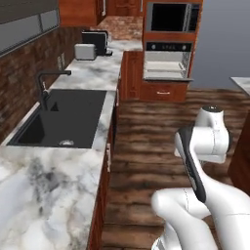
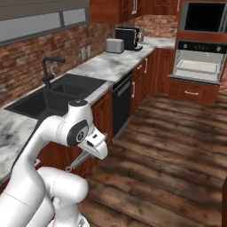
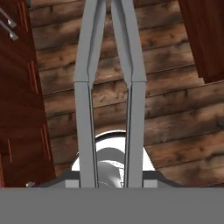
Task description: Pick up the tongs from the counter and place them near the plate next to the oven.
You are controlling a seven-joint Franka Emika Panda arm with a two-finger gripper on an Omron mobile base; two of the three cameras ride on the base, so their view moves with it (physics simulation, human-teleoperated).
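Note:
The silver-grey tongs (image 3: 85, 113) are held in my gripper (image 3: 111, 177). Their two narrow arms run up the hand view over the wooden floor and draw together toward the top. From the right base view, the gripper (image 2: 91, 152) hangs low over the floor in front of the cabinets, with the tongs (image 2: 78, 161) sticking out down-left as a thin grey bar. The marble counter (image 1: 93, 73) runs back toward the oven (image 1: 167, 61), whose door hangs open. I cannot make out the pale plate on the marble.
A black sink (image 1: 63, 117) with a dark faucet (image 1: 44, 88) is set into the counter. A silver toaster (image 1: 85, 51) and a black coffee machine (image 1: 97, 41) stand at the far end. A microwave (image 1: 172, 17) sits above the oven. Wooden floor (image 2: 168, 146) lies open between cabinets.

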